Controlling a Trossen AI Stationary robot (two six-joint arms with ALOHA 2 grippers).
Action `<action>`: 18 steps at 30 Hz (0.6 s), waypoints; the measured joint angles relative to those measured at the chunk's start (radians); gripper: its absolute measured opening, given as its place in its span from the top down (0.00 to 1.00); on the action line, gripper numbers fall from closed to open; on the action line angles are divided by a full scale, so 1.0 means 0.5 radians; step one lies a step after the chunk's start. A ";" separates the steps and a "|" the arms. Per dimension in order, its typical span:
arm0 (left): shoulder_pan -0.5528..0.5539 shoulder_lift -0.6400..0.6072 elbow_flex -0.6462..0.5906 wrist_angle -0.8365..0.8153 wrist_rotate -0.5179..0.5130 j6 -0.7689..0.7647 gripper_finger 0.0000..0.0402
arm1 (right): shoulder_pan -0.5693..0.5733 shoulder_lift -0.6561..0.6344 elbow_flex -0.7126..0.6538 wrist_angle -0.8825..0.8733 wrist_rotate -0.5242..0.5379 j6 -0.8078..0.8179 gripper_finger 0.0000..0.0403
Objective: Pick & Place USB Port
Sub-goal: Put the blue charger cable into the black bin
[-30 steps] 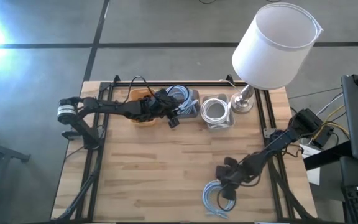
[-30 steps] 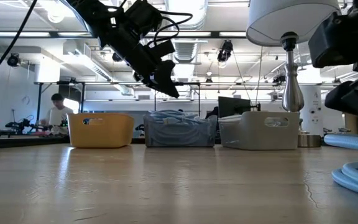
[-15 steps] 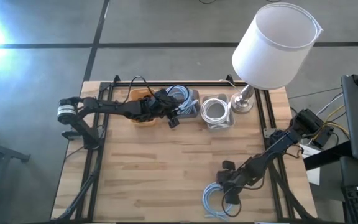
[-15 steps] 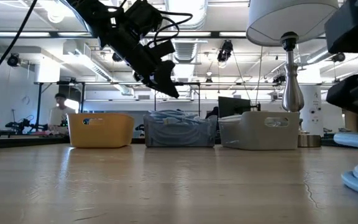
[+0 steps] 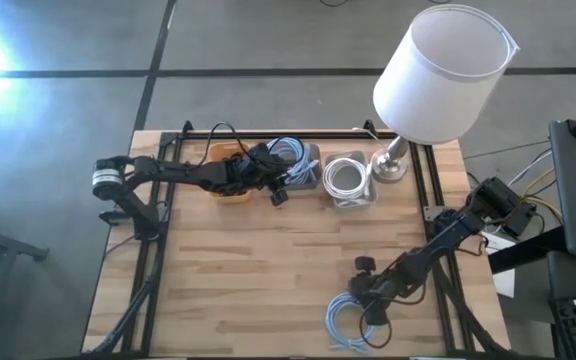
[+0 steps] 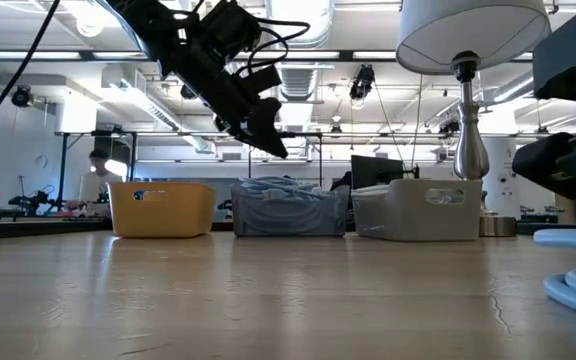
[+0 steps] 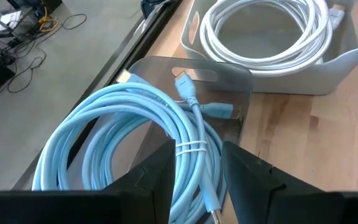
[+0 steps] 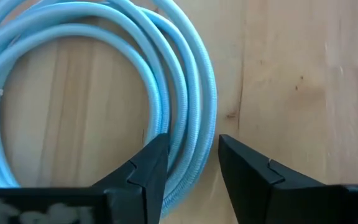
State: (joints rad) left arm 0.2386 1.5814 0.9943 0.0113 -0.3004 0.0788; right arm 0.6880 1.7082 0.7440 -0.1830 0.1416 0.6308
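A light blue coiled cable lies flat on the wooden table near its near edge, toward the right. My right gripper hangs low over the coil's far-right part, open. In the right wrist view its fingers stand on either side of the coil's bundled strands. My left gripper hovers open above the row of bins at the far edge. In its wrist view it is over another blue cable coil lying in the middle bin. My right gripper straddles the right side of the blue coil from above, with the strands running between the open fingers. Whether a finger touches the cable, I cannot tell. The coil lies flat on the table.
Three bins stand along the far edge: an orange one, a grey one with blue cable and a white one with white cable. A lamp with a large white shade stands at the far right. Bare wood lies between the bins and the coil.
My right gripper has moved a short way toward the table's near edge and down onto the blue coil, its fingers now over the strands. The left arm has kept still.
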 joint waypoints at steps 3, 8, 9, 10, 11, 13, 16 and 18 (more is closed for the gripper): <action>0.001 0.000 0.000 0.001 0.000 0.000 0.67 | -0.001 0.006 -0.001 0.002 0.035 0.031 0.69; 0.003 0.000 0.000 0.002 0.000 -0.001 0.67 | -0.009 -0.029 -0.006 -0.017 0.116 0.084 0.81; 0.003 0.000 0.000 0.002 0.000 -0.001 0.67 | -0.012 -0.035 -0.006 -0.022 0.114 0.086 0.84; 0.003 0.000 0.000 0.002 -0.001 -0.001 0.67 | -0.014 -0.039 -0.007 -0.023 0.116 0.085 0.87; 0.003 0.000 0.000 0.002 -0.001 0.000 0.67 | -0.014 -0.045 -0.007 -0.024 0.120 0.079 0.91; 0.003 0.000 0.000 0.007 -0.001 0.004 0.67 | -0.016 -0.071 -0.010 -0.025 0.121 0.040 0.95; 0.003 0.000 0.000 0.008 -0.001 0.011 0.67 | -0.029 -0.115 0.002 -0.053 0.130 -0.008 0.96; 0.003 0.000 0.000 0.008 -0.001 0.011 0.67 | -0.062 -0.157 0.007 -0.104 0.142 -0.016 0.96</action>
State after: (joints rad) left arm 0.2401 1.5814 0.9943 0.0151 -0.3008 0.0841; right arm 0.6572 1.6296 0.7476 -0.2352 0.2126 0.6229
